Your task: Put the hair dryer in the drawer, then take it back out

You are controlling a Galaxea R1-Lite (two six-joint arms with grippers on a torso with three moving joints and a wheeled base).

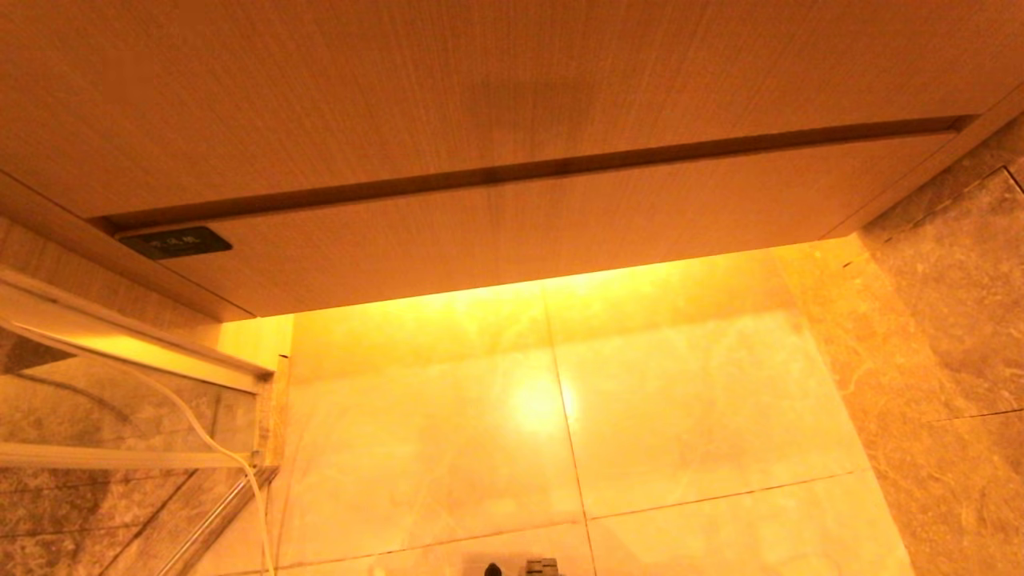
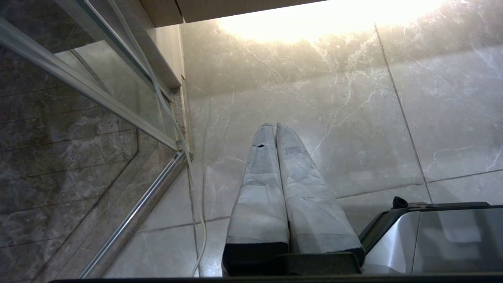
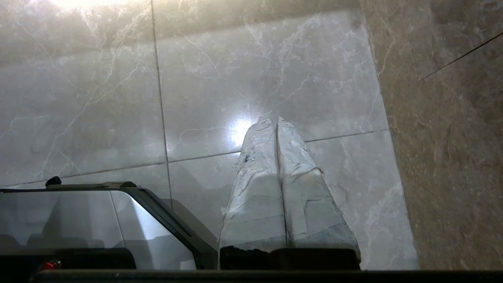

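A: How many drawers are there?

B: One drawer [image 1: 544,232], pushed in flush, with a single dark label [image 1: 176,242] at its left corner. One taller wood panel [image 1: 480,88] sits above it, with a dark gap between the two. No hair dryer shows in any view.

A: And the grippers?

B: Two. The left gripper [image 2: 274,126] hangs over the floor tiles [image 2: 353,129], its two taped fingers [image 2: 259,184] pressed together with nothing between them. The right gripper [image 3: 275,120] is the same: two fingers [image 3: 302,196] closed against each other, empty, over the tiles.

A: What are the edges?

B: On the robot's left, a glass screen [image 2: 98,129] with a metal rail [image 2: 133,220] along the bottom and one thin white cord [image 2: 196,220] running down beside it. On the right, a darker stone wall [image 3: 452,157] meets the floor. The drawer's lower edge overhangs the lit floor.

A: Room to move?

B: Open floor lies between screen and wall, below the drawer front. The robot's base [image 3: 98,220] shows beside each gripper.
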